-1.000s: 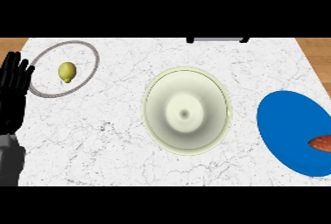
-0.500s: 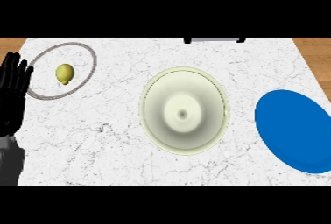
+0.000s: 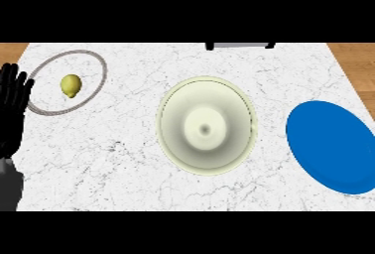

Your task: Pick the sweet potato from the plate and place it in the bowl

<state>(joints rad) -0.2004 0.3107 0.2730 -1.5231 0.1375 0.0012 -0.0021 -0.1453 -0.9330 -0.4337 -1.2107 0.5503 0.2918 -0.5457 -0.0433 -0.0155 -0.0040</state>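
We look steeply down on a white marbled counter (image 3: 110, 158). At its centre sits the bowl (image 3: 183, 149), round and broad, pale cream with a greenish tinge. It has a thin dark line just inside its rim and a small grey spot at the very bottom of its well. Its inner wall shades smoothly from light to a dimmer ring partway down.

At about 3 to 4 o'clock from the bowl, well apart from it and near the counter's right edge, lies the blue plate (image 3: 330, 146). It is a flat, even, saturated blue that looks taller than wide from here. We cannot tell where the sweet potato is, as it shows nowhere in this view, so we can say nothing of its colour or shape.

At about 10 o'clock from the bowl lies a second plate (image 3: 55, 101) with a thin grey rim. A small yellow lemon (image 3: 70, 85) rests on it, slightly toward the plate's lower half.

At 9 o'clock, against the view's left edge, the left hand (image 3: 13, 111) rests open with its black fingers straight and pointing toward 12 o'clock. It holds nothing and lies just beside the grey-rimmed plate. Its grey forearm (image 3: 9, 183) comes in below it at 8 o'clock.

At 12 o'clock a dark object (image 3: 236, 45) is cut off by the view's upper edge.
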